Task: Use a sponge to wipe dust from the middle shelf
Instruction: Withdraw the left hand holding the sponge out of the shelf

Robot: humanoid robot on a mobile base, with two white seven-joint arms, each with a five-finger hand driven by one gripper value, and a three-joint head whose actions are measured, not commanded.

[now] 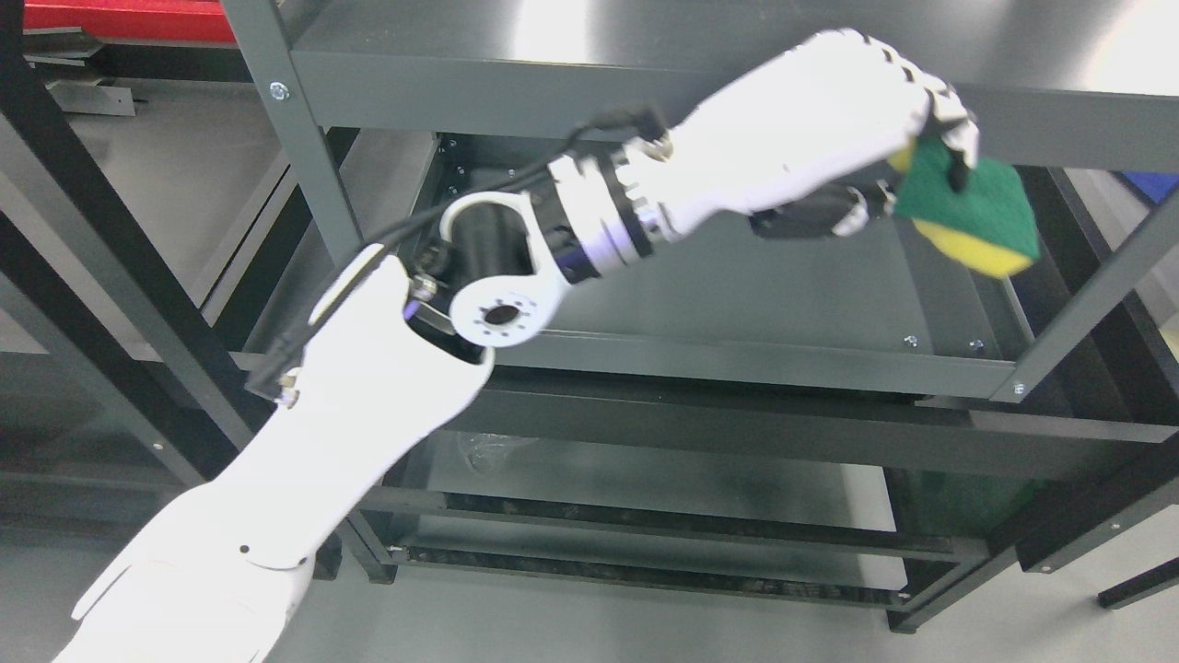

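Head view: nearest the camera, the white left arm [304, 442] rises from the lower left and bends at the wrist toward the rack. Its robot hand [829, 138] is curled around a green-and-yellow sponge [976, 216], fingers [953, 120] over the top and thumb below, so the grasp looks done. The sponge hangs in the air at the right end of the rack, just under the top shelf [645, 46] and clear above the middle shelf [737, 285]. No contact shows, so I judge the wiping itself is all left to do. The right arm is out of sight.
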